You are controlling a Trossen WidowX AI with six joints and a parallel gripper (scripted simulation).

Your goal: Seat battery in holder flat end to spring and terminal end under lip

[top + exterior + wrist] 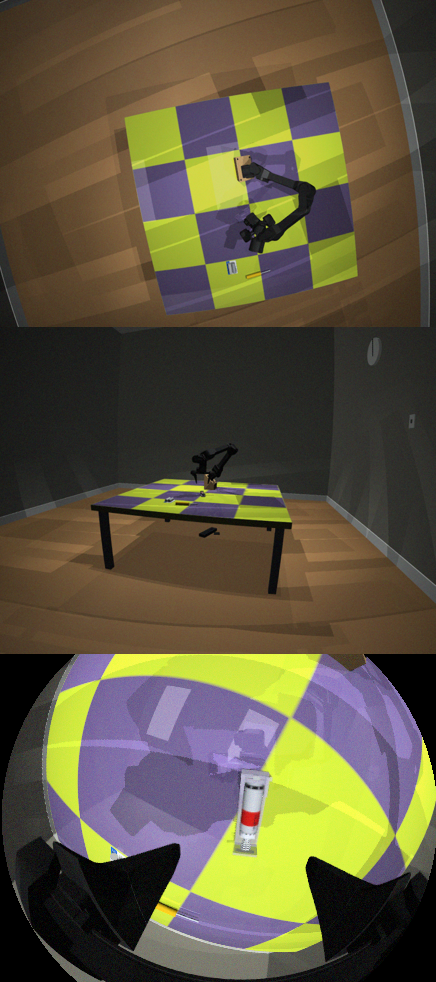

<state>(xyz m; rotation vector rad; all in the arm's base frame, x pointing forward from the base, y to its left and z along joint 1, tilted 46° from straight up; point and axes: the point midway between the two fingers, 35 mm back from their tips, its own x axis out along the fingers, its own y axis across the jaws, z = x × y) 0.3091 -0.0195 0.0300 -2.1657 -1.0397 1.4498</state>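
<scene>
While the hand (242, 879) gapes, one battery (251, 812) lies seated.

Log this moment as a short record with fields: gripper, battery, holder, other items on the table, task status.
gripper: black parallel-jaw gripper open wide, holding nothing, raised above the holder
battery: grey cylinder with a red band, lying lengthwise inside the holder, apart from both fingers
holder: small white rectangular tray on the purple-and-yellow checkered table, near a boundary between squares
other items: yellow-handled screwdriver; small blue-and-grey box, both near the table edge
task status: battery released in the holder; whether its ends meet spring and lip is too small to tell
</scene>
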